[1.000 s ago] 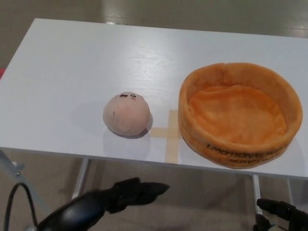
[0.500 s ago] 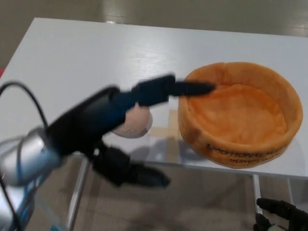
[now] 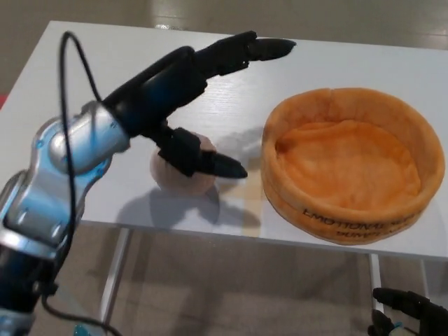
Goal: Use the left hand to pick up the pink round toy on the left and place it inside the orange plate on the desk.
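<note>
Left robot hand (image 3: 183,105) has swung up from below counter edge within last second — now over counter (image 3: 84,105), above pink round toy (image 3: 175,178). Reach phase under way; grasp not made.

Pose: forearm enters from lower left, fingers (image 3: 245,50) stretched toward far side, thumb (image 3: 203,159) low across toy's front. Spread wide, holding nothing.

Toy sits on counter, left of orange plate (image 3: 353,210) — plate empty.

Right robot hand (image 3: 413,311) low at bottom right corner; half open, holding nothing.
</note>
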You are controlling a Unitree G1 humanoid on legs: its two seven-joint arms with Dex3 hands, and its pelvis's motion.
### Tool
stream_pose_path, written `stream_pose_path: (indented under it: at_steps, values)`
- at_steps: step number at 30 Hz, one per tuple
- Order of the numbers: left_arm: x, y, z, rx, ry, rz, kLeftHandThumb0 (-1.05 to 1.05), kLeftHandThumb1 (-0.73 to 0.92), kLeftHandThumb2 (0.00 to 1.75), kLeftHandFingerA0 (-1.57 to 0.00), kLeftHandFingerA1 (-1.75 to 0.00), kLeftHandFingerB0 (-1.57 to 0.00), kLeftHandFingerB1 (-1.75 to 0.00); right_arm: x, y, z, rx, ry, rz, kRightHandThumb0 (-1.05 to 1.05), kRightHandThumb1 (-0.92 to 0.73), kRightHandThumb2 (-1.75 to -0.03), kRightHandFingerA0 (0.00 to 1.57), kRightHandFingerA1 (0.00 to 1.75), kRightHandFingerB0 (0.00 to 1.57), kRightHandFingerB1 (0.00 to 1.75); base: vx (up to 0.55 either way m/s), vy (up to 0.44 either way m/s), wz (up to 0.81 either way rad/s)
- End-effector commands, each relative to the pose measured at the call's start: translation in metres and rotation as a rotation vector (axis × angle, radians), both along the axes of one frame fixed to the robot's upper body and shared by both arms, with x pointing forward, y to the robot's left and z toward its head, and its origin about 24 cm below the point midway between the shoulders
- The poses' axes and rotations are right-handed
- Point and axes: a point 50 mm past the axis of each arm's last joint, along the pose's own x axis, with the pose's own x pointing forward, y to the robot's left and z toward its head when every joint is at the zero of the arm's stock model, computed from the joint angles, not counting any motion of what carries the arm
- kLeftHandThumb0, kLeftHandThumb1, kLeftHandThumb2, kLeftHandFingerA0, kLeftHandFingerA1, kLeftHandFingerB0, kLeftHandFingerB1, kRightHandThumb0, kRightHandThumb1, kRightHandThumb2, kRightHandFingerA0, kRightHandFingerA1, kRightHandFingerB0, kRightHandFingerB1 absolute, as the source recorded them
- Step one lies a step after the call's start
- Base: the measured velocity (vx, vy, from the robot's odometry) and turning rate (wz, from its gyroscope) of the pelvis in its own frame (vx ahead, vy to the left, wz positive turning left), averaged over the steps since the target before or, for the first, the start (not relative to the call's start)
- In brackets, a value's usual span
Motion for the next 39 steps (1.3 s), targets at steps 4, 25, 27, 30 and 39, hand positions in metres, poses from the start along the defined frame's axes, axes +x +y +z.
stream_pose_path:
  at_steps: [4, 25, 27, 30, 39]
  values:
    - [0.055, 0.005, -0.056, 0.453, -0.108, 0.325, -0.43, 0.34, 0.67, 0.00, -0.05, -0.08, -0.25, -0.008, 0.002, -0.006, 0.013, 0.013, -0.011, -0.26, -0.61, -0.57, 0.76, 0.66, 0.65, 0.56, 0.00, 0.000, 0.00]
    - [0.050, 0.021, -0.135, 0.734, -0.029, 0.381, -0.52, 0.52, 0.58, -0.29, -0.35, -0.10, -0.23, -0.009, 0.002, -0.006, 0.011, 0.017, -0.012, -0.25, -0.61, -0.57, 0.77, 0.66, 0.66, 0.56, 0.00, 0.000, 0.00]
    - [0.049, 0.021, -0.138, 0.717, -0.018, 0.380, -0.31, 0.41, 0.90, -0.57, -0.70, -0.05, -0.44, -0.009, 0.002, -0.006, 0.008, 0.015, -0.013, -0.25, -0.61, -0.57, 0.75, 0.67, 0.65, 0.56, 0.00, 0.000, 0.00]
    - [0.049, 0.021, -0.138, 0.662, -0.005, 0.382, -0.24, 0.75, 0.64, -0.81, -1.37, -0.44, -0.35, -0.009, 0.002, -0.007, 0.018, 0.019, -0.018, -0.25, -0.61, -0.57, 0.76, 0.65, 0.65, 0.55, 0.00, 0.000, 0.00]
    - [0.053, 0.021, -0.122, 0.504, -0.120, 0.426, -0.25, 0.83, 0.69, -0.75, -1.49, -0.81, -0.70, -0.009, 0.002, -0.006, 0.007, 0.020, -0.002, -0.27, -0.62, -0.57, 0.76, 0.63, 0.65, 0.54, 0.00, 0.000, 0.00]
